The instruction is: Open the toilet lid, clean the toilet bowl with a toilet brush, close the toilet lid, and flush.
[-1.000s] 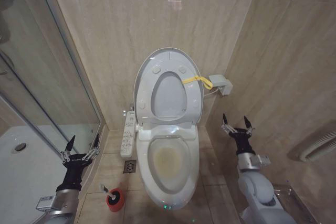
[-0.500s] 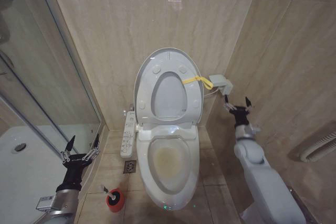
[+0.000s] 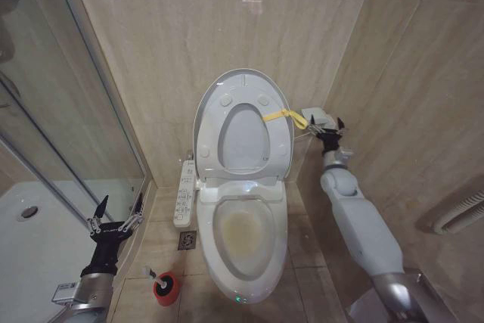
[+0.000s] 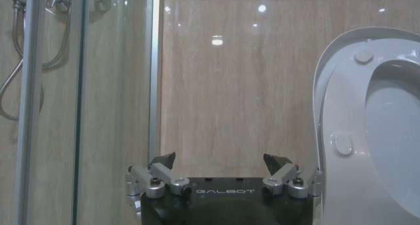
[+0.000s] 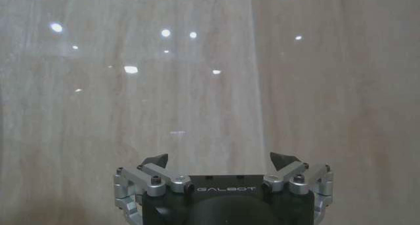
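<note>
The toilet lid stands upright against the far wall above the stained toilet bowl. The right gripper, released, reaches beside the small wall box. The left gripper hangs released near the toilet brush on the floor.

The toilet lid, raised against the wall, is cut off by the left wrist view's edge. From the head view, the right pincer by a small wall box has its fingers spread wide apart. The toilet brush head sits hidden inside its red holder.
</note>
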`<state>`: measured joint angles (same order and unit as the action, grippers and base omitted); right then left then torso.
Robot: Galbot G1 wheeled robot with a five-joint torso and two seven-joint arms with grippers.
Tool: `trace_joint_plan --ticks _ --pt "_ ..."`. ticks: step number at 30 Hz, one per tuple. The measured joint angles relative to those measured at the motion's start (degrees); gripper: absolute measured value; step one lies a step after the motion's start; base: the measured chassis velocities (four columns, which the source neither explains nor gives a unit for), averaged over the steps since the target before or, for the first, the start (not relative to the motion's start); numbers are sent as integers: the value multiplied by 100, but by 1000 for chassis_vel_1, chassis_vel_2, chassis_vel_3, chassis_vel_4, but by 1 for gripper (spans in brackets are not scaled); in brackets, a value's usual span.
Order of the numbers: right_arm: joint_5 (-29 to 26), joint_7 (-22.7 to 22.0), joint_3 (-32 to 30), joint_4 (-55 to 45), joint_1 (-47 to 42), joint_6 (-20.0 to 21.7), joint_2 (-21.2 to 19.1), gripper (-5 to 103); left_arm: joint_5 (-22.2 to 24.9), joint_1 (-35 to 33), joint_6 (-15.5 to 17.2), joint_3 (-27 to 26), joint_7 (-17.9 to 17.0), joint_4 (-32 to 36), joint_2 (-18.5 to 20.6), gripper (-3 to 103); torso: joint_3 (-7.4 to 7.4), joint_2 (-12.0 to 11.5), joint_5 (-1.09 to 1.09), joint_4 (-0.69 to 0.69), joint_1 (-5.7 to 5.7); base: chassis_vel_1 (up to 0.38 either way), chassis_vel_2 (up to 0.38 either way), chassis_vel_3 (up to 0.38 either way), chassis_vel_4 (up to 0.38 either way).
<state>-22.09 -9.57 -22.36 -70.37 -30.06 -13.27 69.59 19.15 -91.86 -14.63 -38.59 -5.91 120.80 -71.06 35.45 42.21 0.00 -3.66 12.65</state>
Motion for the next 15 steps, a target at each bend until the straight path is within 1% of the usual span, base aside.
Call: trace_joint_plan --ticks 5,15 --pt "17 -44 247 379 482 0 136 100 0 0 0 0 0 0 0 92 0 0 -1 1 0 0 0 0 0" --pt "4 -89 695 465 829 43 88 100 0 -1 0 0 0 0 0 92 0 0 -1 -1 0 0 0 0 0"
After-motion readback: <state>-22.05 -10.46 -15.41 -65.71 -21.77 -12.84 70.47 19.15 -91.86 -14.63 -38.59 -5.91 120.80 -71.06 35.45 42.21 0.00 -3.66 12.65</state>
